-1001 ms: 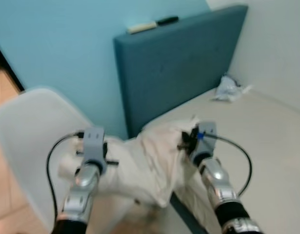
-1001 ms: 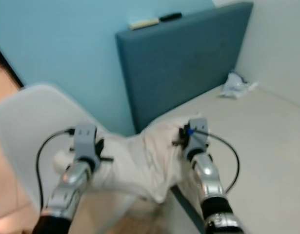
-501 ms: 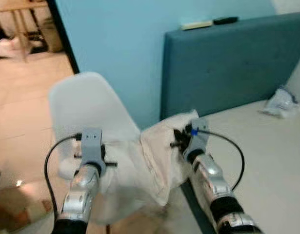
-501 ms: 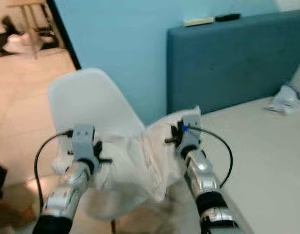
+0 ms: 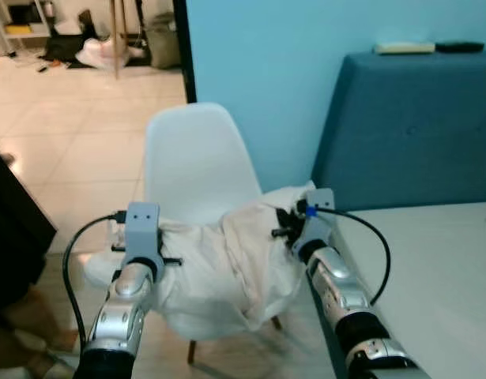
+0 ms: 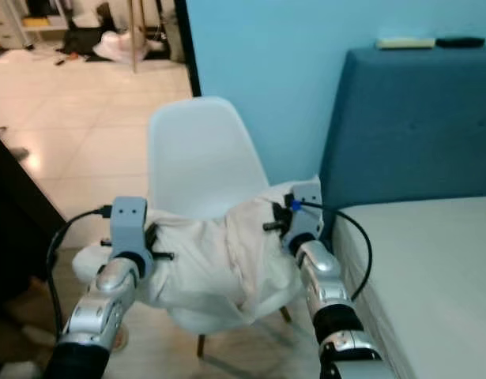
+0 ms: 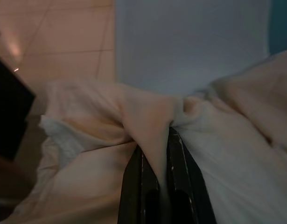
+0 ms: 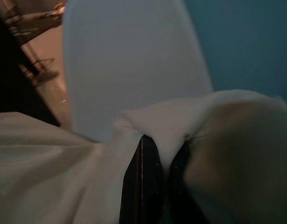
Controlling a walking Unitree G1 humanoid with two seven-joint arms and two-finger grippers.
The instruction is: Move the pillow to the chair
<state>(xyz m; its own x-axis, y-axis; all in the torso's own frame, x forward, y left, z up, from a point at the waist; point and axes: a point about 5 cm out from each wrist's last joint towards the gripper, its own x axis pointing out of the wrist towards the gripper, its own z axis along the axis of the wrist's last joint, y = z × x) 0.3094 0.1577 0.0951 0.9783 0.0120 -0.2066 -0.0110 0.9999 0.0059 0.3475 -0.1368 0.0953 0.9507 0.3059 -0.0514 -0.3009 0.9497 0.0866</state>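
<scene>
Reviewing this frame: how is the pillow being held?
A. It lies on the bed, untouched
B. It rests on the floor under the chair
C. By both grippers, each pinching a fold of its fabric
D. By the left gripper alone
C. The left gripper and right gripper each clamp a fold of the pillow, which hangs in front of the white chair.

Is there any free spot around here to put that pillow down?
The white chair ahead looks bare, its seat hidden under the pillow both tools hold. The mattress beside the blue headboard is bare too, apart from a crumpled plastic bag.
</scene>
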